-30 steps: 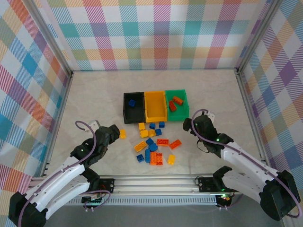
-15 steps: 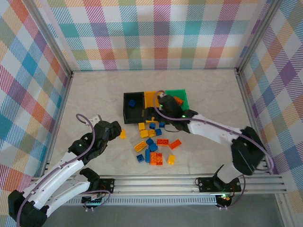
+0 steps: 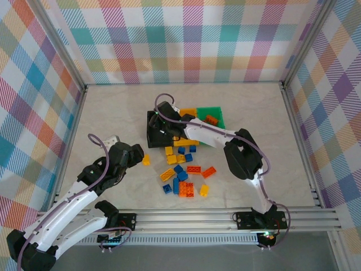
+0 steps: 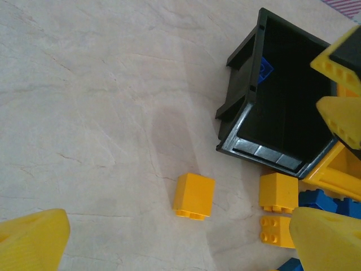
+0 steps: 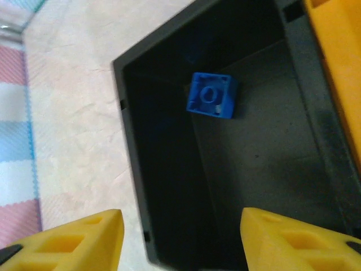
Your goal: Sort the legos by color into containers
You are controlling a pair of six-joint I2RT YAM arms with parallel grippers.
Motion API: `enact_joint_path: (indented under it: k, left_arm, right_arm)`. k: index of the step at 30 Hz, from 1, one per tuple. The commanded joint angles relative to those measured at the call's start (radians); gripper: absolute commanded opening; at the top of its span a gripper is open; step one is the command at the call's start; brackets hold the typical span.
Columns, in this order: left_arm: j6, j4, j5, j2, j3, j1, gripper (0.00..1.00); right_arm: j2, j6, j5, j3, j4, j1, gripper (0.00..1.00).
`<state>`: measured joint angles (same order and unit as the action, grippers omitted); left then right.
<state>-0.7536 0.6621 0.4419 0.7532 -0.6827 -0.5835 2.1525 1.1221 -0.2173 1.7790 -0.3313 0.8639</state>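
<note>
Loose yellow, blue and orange legos lie in front of the three containers: the black bin, the yellow bin and the green bin. A blue brick lies in the black bin. My right gripper hovers open over that bin's left wall, with nothing between its fingers. My left gripper stands open high over the table. A lone yellow brick lies just ahead of it, untouched.
An orange brick lies in the green bin. My right arm stretches across the yellow and green bins. Metal frame posts and checked walls close in the table on three sides.
My right arm has swung from the right side leftward across the bins to the black bin, its jaws narrowing. My left gripper has risen slightly.
</note>
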Motion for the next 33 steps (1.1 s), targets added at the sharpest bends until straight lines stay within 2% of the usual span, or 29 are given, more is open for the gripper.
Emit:
enact_joint_path:
  k: [1, 5, 9, 20, 25, 33]
  left_arm:
    - [0.017, 0.039, -0.006, 0.002, -0.046, 0.008, 1.0]
    - [0.007, 0.066, 0.028, -0.01, -0.06, 0.009, 1.0]
    - [-0.008, 0.084, 0.072, -0.036, -0.07, 0.008, 1.0]
    - [0.012, 0.083, 0.089, -0.057, -0.097, 0.009, 1.0]
    - [0.02, 0.084, 0.086, -0.06, -0.091, 0.008, 1.0]
    - [0.023, 0.071, 0.069, -0.059, -0.08, 0.008, 1.0]
  right_arm:
    - [0.074, 0.086, -0.066, 0.143, -0.125, 0.006, 0.55]
    - [0.16, 0.122, -0.092, 0.284, -0.217, 0.006, 0.47]
    - [0.206, 0.176, -0.117, 0.325, -0.242, 0.007, 0.42]
    - [0.326, 0.21, -0.133, 0.464, -0.311, -0.008, 0.4]
    - [0.363, 0.223, -0.118, 0.482, -0.278, -0.02, 0.41]
    - [0.419, 0.287, -0.127, 0.524, -0.318, -0.026, 0.41]
